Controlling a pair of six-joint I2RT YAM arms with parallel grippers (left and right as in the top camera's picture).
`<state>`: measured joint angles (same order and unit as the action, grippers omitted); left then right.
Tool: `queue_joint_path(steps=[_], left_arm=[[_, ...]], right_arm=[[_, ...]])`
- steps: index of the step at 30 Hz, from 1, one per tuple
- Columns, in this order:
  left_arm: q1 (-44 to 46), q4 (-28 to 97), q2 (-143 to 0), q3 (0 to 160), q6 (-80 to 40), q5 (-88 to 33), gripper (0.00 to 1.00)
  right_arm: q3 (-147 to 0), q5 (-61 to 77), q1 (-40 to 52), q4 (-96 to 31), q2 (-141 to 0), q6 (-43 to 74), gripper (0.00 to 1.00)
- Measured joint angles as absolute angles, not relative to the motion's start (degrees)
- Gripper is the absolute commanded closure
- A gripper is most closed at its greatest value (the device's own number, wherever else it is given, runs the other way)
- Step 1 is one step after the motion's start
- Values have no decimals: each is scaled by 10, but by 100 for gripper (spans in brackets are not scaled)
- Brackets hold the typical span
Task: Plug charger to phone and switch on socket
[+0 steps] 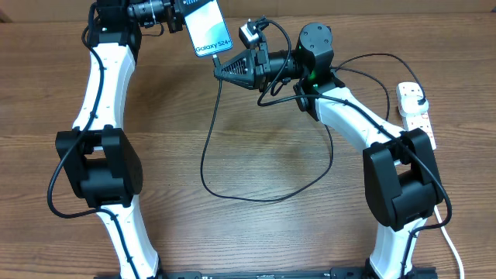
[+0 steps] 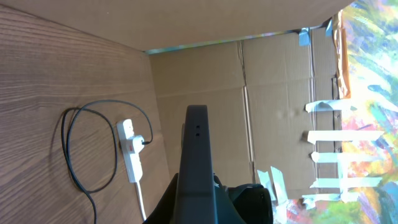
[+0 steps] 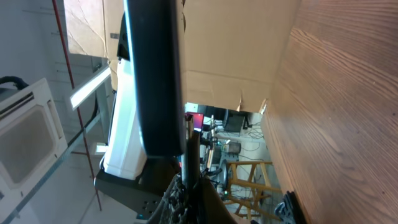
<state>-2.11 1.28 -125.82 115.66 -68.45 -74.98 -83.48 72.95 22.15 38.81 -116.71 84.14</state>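
My left gripper is shut on the phone and holds it in the air at the back of the table, its cyan "Galaxy S24" screen facing up. My right gripper is shut on the connector end of the charger, just below the phone's lower edge. The black charger cable hangs down and loops on the table. Its plug sits in the white socket strip at the right. In the right wrist view the connector tip is next to the phone's dark edge. I cannot tell whether they touch.
In the left wrist view the phone's edge stands in front, with the socket strip and the cable loop on the table behind. A cardboard wall borders the table's far side.
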Motion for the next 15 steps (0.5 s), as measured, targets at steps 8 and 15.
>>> queue_joint_path(steps=[8,15], left_arm=[[-21,13,-1258,1157,-684,-750,95],[-24,13,-1258,1157,-684,-750,96]], right_arm=[[-835,726,222,389,-1167,842,96],[-835,731,222,390,-1167,842,96]])
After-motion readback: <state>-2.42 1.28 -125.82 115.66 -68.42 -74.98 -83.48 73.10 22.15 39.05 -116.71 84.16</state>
